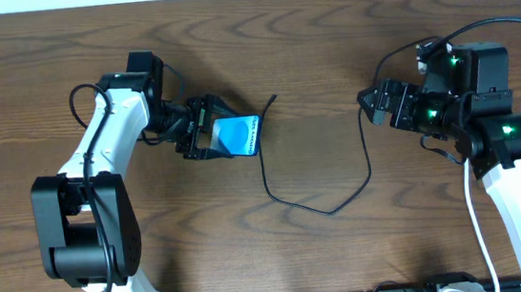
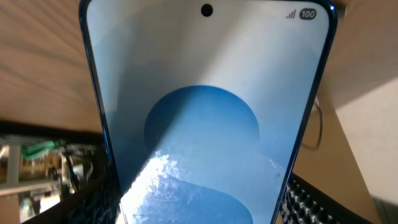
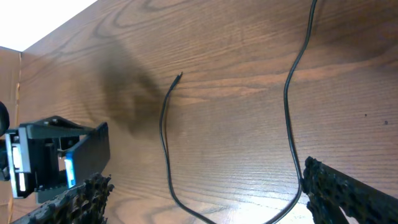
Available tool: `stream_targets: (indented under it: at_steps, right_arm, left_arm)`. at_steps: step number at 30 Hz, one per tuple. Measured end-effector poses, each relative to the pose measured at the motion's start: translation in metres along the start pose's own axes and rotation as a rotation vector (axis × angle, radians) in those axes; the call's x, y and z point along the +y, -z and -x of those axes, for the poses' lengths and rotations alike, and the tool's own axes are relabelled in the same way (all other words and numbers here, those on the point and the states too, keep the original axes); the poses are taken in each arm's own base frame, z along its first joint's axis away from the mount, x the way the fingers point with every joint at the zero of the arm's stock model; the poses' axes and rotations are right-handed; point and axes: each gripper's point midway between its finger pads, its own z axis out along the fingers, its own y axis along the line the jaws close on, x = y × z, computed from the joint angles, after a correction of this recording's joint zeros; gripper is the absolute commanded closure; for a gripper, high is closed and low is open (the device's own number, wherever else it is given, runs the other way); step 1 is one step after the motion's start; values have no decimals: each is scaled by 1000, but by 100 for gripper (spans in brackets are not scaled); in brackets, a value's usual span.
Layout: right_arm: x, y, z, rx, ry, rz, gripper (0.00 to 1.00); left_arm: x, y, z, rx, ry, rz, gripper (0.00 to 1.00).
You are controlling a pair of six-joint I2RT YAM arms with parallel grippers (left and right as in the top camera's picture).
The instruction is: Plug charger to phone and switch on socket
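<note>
The charger (image 1: 264,172) lies on brown wood-grain table (image 1: 326,25); left tool (image 1: 215,131) clamps the phone (image 1: 240,135), right tool (image 1: 372,105) gapes empty.

Bare table (image 1: 308,45) lay open between the phone (image 1: 239,137), clamped in the left gripper (image 1: 214,136), and the wide-spread right gripper (image 1: 371,102), with the charger (image 1: 263,170) cable looping flat across that gap, its plug tip just beside the phone.

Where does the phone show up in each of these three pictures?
Overhead: phone left of centre, in the left gripper.
Left wrist: fills about the middle half of the picture.
Right wrist: far left edge, only a blue sliver.
Shared landmark: the black cable, beside the phone in overhead, central in right wrist.
</note>
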Motion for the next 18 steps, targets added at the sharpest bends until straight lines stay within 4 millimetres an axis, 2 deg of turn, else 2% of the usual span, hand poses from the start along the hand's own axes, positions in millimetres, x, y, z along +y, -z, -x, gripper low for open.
stream_targets:
  at_steps: [6, 13, 18]
  right_arm:
    - [-2, -5, -1, 14, -6, -4, 3]
    - [-4, -26, -5, 77, -26, 20, 2]
    - [7, -39, -10, 110, -5, 60, 2]
  left_arm:
    - [5, 1, 18, -104, 0, 29, 38]
    - [12, -1, 34, -225, -16, 80, 38]
    - [17, -10, 37, -298, -41, 129, 38]
